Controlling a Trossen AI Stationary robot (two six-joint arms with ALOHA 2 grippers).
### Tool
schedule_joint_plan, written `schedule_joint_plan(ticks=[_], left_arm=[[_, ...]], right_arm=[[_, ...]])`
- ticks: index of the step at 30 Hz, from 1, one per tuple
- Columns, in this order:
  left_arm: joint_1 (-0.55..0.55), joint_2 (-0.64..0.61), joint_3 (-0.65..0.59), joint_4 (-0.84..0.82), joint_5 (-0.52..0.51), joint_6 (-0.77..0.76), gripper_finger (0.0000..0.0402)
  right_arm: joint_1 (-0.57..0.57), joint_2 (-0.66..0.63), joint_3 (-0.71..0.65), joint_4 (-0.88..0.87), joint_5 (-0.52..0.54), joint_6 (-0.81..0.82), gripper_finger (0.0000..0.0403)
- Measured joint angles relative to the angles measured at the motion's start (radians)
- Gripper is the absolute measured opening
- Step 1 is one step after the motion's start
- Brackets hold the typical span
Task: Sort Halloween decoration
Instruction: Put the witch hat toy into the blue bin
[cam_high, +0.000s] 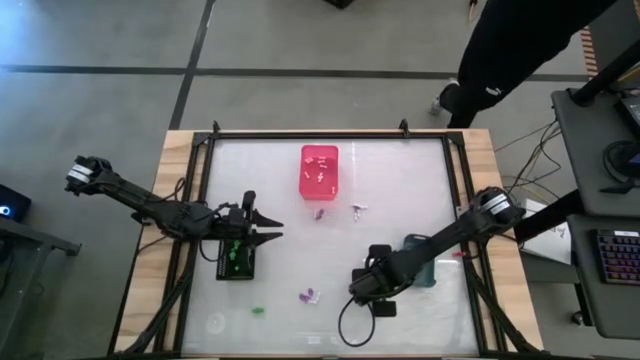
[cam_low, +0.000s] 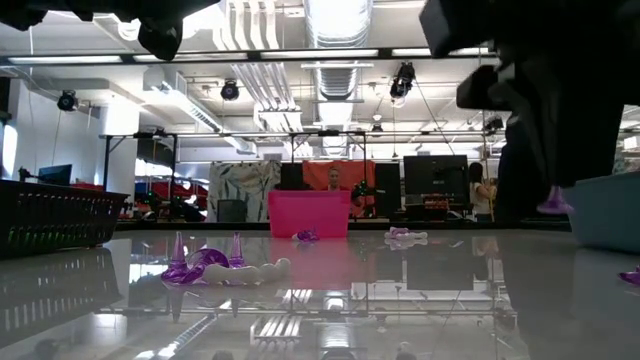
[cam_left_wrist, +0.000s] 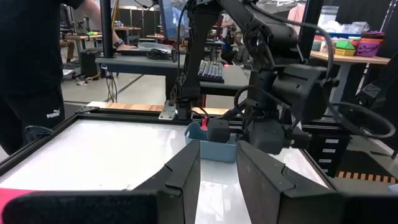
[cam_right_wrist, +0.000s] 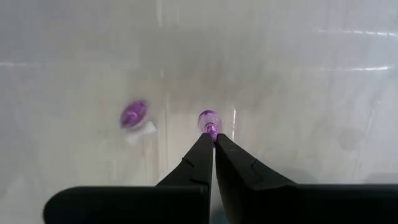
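The Halloween decoration pieces are tiny and lie scattered on the white table: a purple and white pair (cam_high: 308, 296) near the front, a green one (cam_high: 258, 311), a purple one (cam_high: 320, 213) and a white one (cam_high: 358, 209) near the middle. My right gripper (cam_high: 357, 292) points down at the front centre, shut on a purple piece (cam_right_wrist: 209, 119). My left gripper (cam_high: 265, 232) stands open and level over the black bin (cam_high: 235, 262), which holds green pieces. The pink bin (cam_high: 320, 168) holds several light pieces. My right gripper pinches the purple piece by its narrow end (cam_right_wrist: 212, 129) between the very tips of its two fingers. The fingers come from above, pointing down. The piece's rounded end sticks out below the tips, and in the low view the piece (cam_low: 553, 203) hangs just clear of the table.
A grey-blue bin (cam_high: 427, 272) sits under the right arm at the table's right. Another purple piece lies close beside the held piece. A person in dark clothes (cam_high: 520, 50) stands beyond the far right corner. Black frame rails edge the table.
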Motion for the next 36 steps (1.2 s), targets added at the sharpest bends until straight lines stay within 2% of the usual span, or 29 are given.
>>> schedule_joint_plan(ticks=[5, 11, 22, 27, 36], left_arm=[[0.000, 0.000, 0.000, 0.000, 0.000, 0.000, 0.0087], [0.000, 0.000, 0.000, 0.000, 0.000, 0.000, 0.0087], [0.000, 0.000, 0.000, 0.000, 0.000, -0.007, 0.0087], [0.000, 0.000, 0.000, 0.000, 0.000, -0.007, 0.0087], [0.000, 0.000, 0.000, 0.000, 0.000, -0.013, 0.0087]], right_arm=[[-0.002, -0.033, 0.032, -0.042, 0.019, 0.002, 0.0009], [-0.005, -0.131, 0.034, -0.079, 0.045, 0.023, 0.0009], [-0.005, -0.339, 0.007, -0.215, 0.126, 0.170, 0.0009], [-0.005, -0.435, -0.079, -0.247, 0.126, 0.248, 0.0009], [-0.005, -0.594, -0.340, -0.241, 0.125, 0.387, 0.0009]])
